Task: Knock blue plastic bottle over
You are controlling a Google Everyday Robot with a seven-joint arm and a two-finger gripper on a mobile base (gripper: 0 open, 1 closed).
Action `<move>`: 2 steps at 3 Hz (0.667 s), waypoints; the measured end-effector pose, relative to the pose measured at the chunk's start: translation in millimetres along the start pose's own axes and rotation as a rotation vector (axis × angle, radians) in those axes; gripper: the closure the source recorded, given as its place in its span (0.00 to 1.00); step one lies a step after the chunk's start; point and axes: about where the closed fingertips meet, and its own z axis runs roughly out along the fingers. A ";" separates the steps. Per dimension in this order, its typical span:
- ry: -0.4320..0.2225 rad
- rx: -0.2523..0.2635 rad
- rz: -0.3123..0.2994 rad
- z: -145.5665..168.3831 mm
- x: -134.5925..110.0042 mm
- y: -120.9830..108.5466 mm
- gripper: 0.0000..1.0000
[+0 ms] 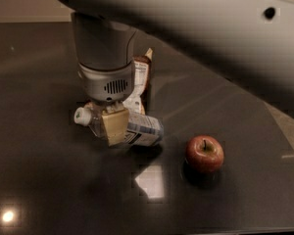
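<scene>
Gripper points straight down, left of centre

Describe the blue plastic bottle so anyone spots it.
On the dark table, left of the round red apple, is the robot's pincer. The small clear plastic bottle lies toppled under it, white-capped and blue-labelled, unlike the brown-and-white snack bag behind.

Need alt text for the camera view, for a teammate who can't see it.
The blue plastic bottle lies nearly flat on the dark table, white cap toward the picture's left, with the claw down over its middle. A brown-and-white snack bag stands just behind, and a red apple sits apart to the right.
</scene>
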 end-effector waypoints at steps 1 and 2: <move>0.055 -0.006 -0.058 8.8 -4.8 2.3 0.59; 0.079 -0.014 -0.087 15.5 -10.2 3.8 0.36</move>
